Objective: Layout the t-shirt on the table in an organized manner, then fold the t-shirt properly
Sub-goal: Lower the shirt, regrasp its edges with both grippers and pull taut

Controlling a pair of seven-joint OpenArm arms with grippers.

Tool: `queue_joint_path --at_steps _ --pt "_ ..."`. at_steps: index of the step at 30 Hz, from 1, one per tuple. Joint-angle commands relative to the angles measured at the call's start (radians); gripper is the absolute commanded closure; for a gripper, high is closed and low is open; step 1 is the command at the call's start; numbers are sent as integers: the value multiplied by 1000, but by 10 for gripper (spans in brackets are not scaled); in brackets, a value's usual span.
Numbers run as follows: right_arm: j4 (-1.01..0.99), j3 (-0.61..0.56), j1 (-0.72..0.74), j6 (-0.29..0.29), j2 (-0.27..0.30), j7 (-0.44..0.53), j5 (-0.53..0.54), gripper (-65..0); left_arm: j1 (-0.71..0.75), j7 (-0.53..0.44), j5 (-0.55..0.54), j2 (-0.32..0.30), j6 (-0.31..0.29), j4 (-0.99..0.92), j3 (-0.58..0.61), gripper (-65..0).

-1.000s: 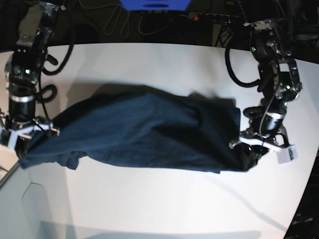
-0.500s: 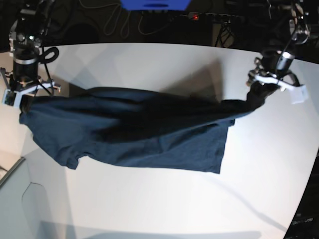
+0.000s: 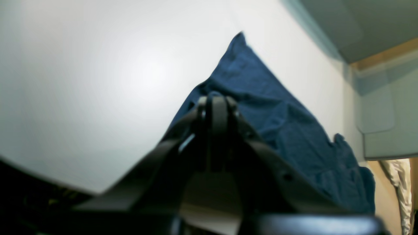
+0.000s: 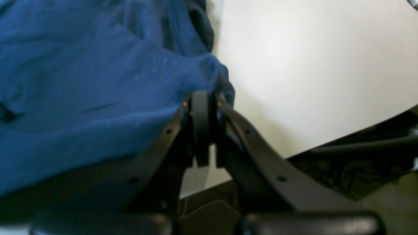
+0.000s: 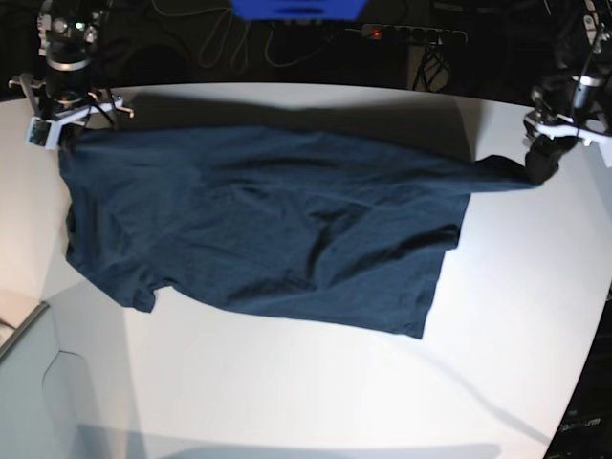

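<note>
Shirt (image 5: 268, 225) hangs stretched between the two arms over the far half of the desk (image 5: 287, 392), its top edge pulled nearly straight from corner to corner while the lower body and one sleeve drape down toward the near side. The right hand (image 5: 59, 122) is clenched on the corner at the base view's left, and its wrist view shows navy cloth bunched right at the closed tips. The left hand (image 5: 545, 158) is clenched on the opposite corner, where the fabric narrows to a taut point. The step looks like the spread-out before any folding. To do it well, I would keep both grips firm and the tension even, lower the two corners together so the cloth settles flat, and drag slightly away from the draped edge so folds pull out rather than pile up. Letting one side drop first would likely skew the shirt or leave a crease across the middle.
</note>
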Motion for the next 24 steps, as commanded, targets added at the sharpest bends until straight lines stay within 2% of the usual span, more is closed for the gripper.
queue_joint_path --at_steps 1,5,11,20,24 --pt "-11 5 -1 -3 6 18 -3 0 7 -21 -9 9 -7 -7 -4 0" --pt "-84 5 -1 -2 31 27 -3 0 -3 -21 -9 18 -7 -137 -3 0" --pt "-165 -5 8 -2 31 163 -3 0 -57 -20 -9 13 -9 -287 43 0" --pt "-390 -71 275 -2 34 177 -17 0 -257 -23 -6 13 -9 -413 241 0" --pt "-556 -101 422 -2 55 183 -97 0 -381 -29 100 18 -9 -527 307 0"
